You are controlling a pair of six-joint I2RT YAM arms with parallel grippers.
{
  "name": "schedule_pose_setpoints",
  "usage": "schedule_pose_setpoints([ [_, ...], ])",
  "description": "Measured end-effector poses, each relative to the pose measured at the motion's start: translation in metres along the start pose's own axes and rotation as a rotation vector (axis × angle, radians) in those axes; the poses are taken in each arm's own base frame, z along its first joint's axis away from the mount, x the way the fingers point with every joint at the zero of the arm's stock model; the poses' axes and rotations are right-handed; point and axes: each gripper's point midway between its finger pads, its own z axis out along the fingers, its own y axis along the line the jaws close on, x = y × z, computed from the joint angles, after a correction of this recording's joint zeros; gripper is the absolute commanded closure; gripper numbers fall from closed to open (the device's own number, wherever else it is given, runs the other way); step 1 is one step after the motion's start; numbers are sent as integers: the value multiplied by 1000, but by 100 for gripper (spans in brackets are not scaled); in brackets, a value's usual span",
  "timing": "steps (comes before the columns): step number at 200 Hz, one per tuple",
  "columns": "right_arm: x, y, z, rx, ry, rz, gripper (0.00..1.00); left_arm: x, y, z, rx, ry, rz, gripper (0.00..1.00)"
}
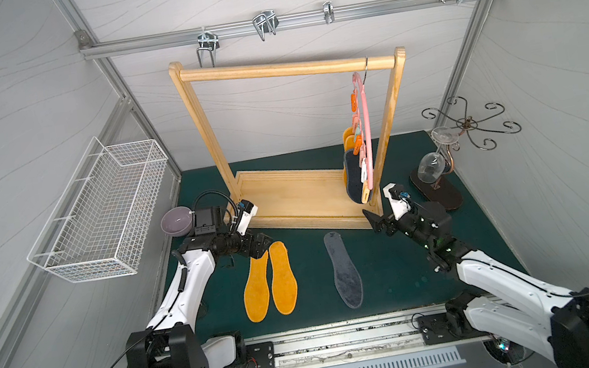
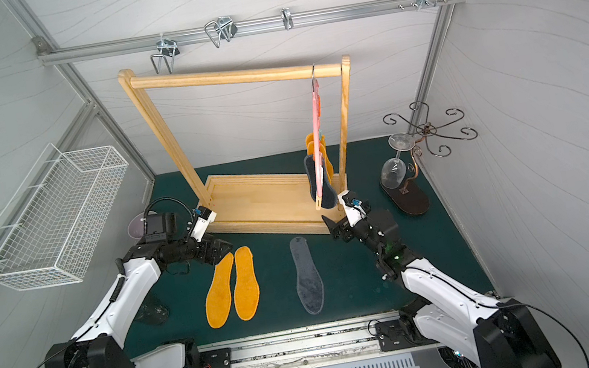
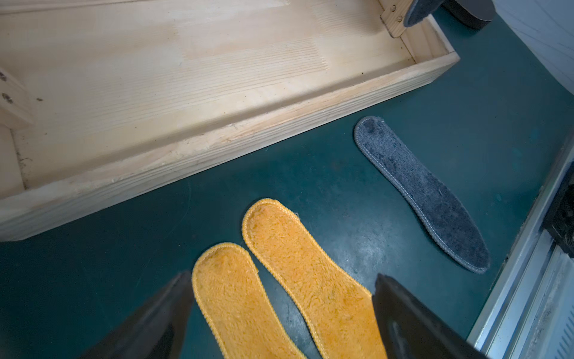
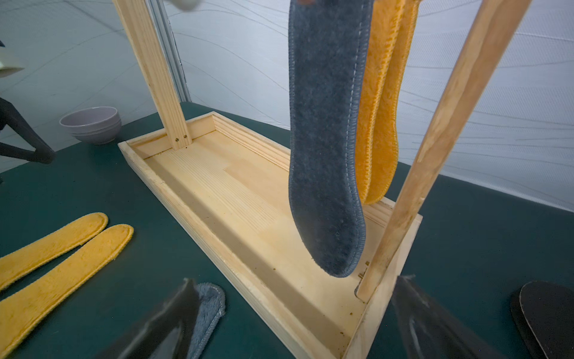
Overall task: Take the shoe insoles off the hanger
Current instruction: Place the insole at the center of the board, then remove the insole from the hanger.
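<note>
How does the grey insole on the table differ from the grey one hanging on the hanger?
The table insole lies flat on the green table; the hanging insole dangles upright from the pink hanger. The table insole lies by itself; the hanging insole has orange insoles close behind it. Both are dark grey, foot-shaped, with stitched edges.

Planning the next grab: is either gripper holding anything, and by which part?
Nothing is held. The left gripper is open over the orange insoles; the right gripper is open near the hanging grey insole.
</note>
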Motion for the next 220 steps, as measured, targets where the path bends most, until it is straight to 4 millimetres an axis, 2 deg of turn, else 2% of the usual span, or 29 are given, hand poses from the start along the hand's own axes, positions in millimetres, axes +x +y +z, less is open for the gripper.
schedule_pose_setpoints([
  [41,0,6,12,-93,-27,-80,1,5,-5,-1,28,14,0,0],
  [90,-26,-1,29,-112,-90,-172,1,5,-2,-2,21,10,-6,1],
  [118,-33,-7,41,-104,-99,-202,2,5,-2,-2,20,9,-8,2],
  [187,-20,-21,68,-86,-81,-183,2,5,-2,-3,26,6,-9,3],
  [220,-23,-26,81,-94,-93,-184,2,4,-3,-3,30,3,-8,3],
])
